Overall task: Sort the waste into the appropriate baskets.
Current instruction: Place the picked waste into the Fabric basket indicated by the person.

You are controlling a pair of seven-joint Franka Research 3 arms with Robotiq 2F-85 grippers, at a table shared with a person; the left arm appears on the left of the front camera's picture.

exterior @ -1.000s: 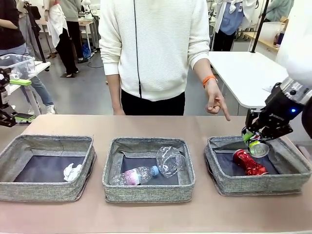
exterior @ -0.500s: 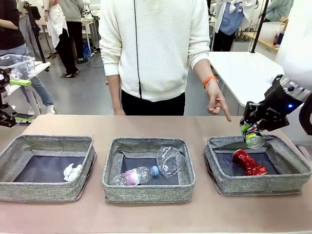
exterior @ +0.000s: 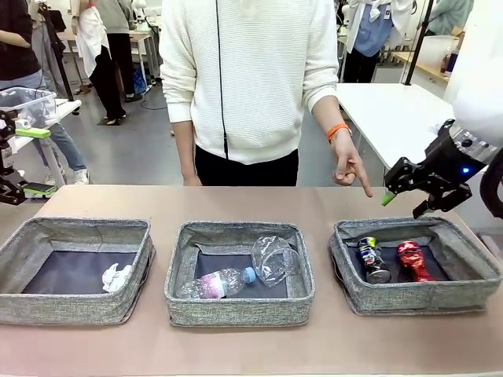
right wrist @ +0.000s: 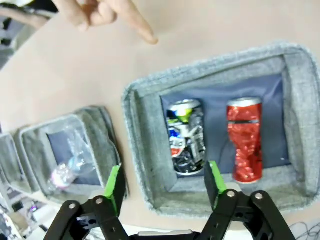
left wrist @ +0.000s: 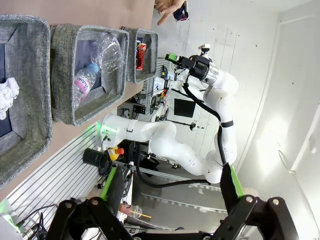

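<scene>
Three grey baskets stand in a row. In the right basket [exterior: 416,303] [right wrist: 145,150] the crushed dark-blue can [exterior: 370,260] [right wrist: 184,138] lies beside the crushed red can [exterior: 411,261] [right wrist: 244,141]. My right gripper [exterior: 403,205] [right wrist: 165,185] hovers open above that basket, with nothing between its fingers. The middle basket [exterior: 240,311] holds a clear bottle [exterior: 217,283] and a crushed clear cup [exterior: 273,258]. A white paper ball [exterior: 116,276] lies in the left basket [exterior: 75,311]. My left gripper [left wrist: 172,200] [exterior: 27,161] is open and empty, off the table's left end.
A person in a white sweater stands at the far side. Their hand [exterior: 350,168] [right wrist: 107,14] points a finger down at the table just behind the right basket, close to my right gripper. Bare table runs along the front of the baskets.
My right gripper has opened and let go of the dark-blue can, which dropped into the right basket beside the red can. The red can shifted a little to the right.
</scene>
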